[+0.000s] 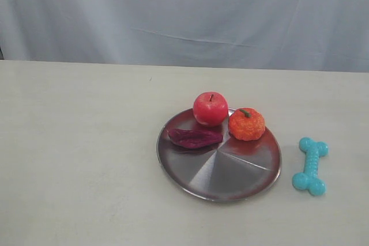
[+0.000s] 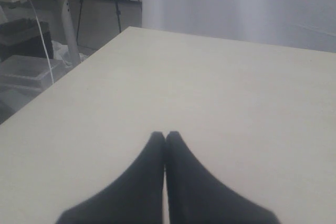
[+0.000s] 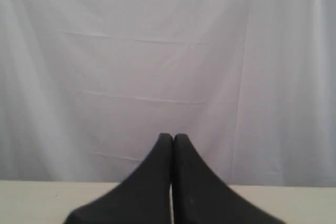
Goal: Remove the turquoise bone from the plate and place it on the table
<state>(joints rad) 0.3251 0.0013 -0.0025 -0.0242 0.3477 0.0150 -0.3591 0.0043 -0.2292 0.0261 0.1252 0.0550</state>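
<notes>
Matte black left pincer (image 2: 166, 137), smooth tapered fingers (image 2: 139, 182), right pincer (image 3: 172, 139) equally black, wedge-shaped

I'm looking across all three views and I'm reading nothing: no lettering, label, brand, number or sign is showing on anything in front of me.
</notes>
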